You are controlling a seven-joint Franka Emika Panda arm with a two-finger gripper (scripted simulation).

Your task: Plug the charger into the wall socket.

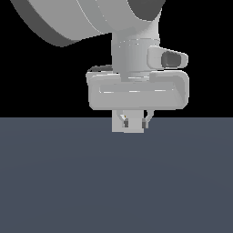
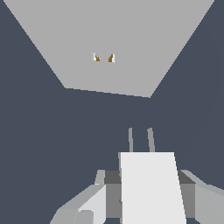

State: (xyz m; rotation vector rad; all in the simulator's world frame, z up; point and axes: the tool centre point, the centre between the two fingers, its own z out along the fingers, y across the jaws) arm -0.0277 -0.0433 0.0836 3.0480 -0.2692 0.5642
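Seen in the exterior view, the Panda arm's gripper (image 1: 135, 124) hangs low over the dark floor (image 1: 116, 182), its two fingers drawn in against the sides of the charger (image 1: 128, 124), a block that can hardly be made out; the wall socket shows in this view as a small pale face behind the fingers, and no gap can be judged here between block and target. In the wrist view, the charger (image 2: 151, 188) fills the near foreground, clamped between the fingers, whose grey pads flank it on both sides, and its two thin prongs (image 2: 141, 140) point straight ahead toward twelve o'clock. The wall socket (image 2: 109, 43) stands beyond them as a broad light-grey plate, well apart from the prong tips, with dark floor between. Its two small yellowish slots (image 2: 103, 57) sit at roughly eleven o'clock from the prongs, a little off the line the charger is aimed along. The block's long axis appears to run nearly square to the plate, so the coming move likely turns on a small sideways correction toward the slots, then a straight push along that axis.
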